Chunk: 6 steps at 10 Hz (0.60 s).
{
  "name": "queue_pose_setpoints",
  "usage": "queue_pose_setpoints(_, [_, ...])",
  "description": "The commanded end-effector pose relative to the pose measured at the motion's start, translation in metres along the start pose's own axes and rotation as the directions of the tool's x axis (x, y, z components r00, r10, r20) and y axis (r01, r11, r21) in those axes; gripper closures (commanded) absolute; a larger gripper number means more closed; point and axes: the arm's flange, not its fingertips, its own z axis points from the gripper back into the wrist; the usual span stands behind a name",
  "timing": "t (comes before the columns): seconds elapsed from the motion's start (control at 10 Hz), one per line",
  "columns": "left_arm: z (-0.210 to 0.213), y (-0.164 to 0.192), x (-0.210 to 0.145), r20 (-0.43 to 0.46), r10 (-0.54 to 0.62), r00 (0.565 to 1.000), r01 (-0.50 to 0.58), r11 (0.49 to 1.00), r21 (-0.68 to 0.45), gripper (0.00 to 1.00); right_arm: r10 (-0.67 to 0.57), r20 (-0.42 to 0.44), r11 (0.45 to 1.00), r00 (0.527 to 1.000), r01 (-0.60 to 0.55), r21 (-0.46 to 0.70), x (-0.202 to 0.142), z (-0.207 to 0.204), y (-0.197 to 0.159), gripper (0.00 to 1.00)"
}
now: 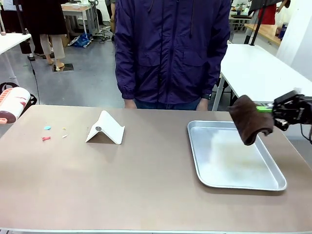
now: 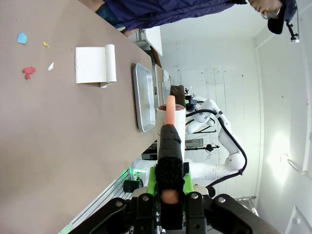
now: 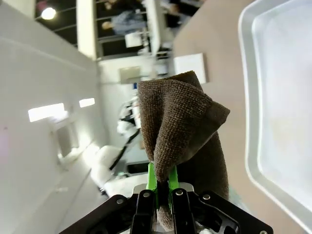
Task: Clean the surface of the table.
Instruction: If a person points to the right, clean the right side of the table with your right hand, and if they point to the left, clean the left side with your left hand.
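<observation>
The counter (image 1: 146, 185) is a wide rectangle with a smooth, matte taupe-brown top and a thin pale edge along its near side. It runs from left to right in front of me. On its far left lie a few small scraps close together: a blue one (image 1: 47, 127), a red one (image 1: 46, 139), a yellow one (image 1: 64, 129) and a white one (image 1: 65, 136). The rest of the top looks even and dull.

The floor beyond is grey. A white-topped table (image 1: 258, 68) stands far right, and more furniture and people stand farther back. A person in a dark purple jacket (image 1: 170, 48) stands right at the far edge, near the middle, hands low against it.

A white folded card (image 1: 105, 129) stands like a small tent just right of the scraps. A shallow silver tray (image 1: 234, 184) lies flat on the right half.

My right claw (image 3: 162, 181) is clamped on a dark brown cloth (image 1: 251, 119), green pads pinching one fold. The cloth hangs over the tray's far right part; I cannot tell whether it touches the rim.

My left claw (image 2: 169, 184) is shut tight on the black grip of a roller tool (image 2: 169, 131) with a salmon-pink stem and a white drum, held above the counter's far left edge. The folded card sits between the scraps and the tray.
</observation>
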Motion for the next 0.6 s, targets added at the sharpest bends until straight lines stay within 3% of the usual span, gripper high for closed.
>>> queue_pose_setpoints(0.0, [0.001, -0.001, -0.003, -0.003, -0.018, 1.0, 0.018, 1.0, -0.006, 1.0, 0.008, 0.059, 0.998, 0.998, -0.012, 0.065, -0.005, 0.031, 0.005, 0.9])
queue_pose_setpoints(0.2, [0.001, -0.001, -0.003, -0.003, -0.018, 1.0, 0.018, 1.0, -0.006, 1.0, 0.056, 0.167, 0.997, 0.984, -0.063, 0.039, -0.03, 0.068, 0.014, 0.9])
queue_pose_setpoints(0.5, [0.001, -0.001, -0.003, -0.003, -0.018, 1.0, 0.018, 1.0, -0.006, 1.0, 0.076, 0.249, 0.988, 0.965, -0.106, 0.112, -0.06, 0.117, 0.011, 0.9])
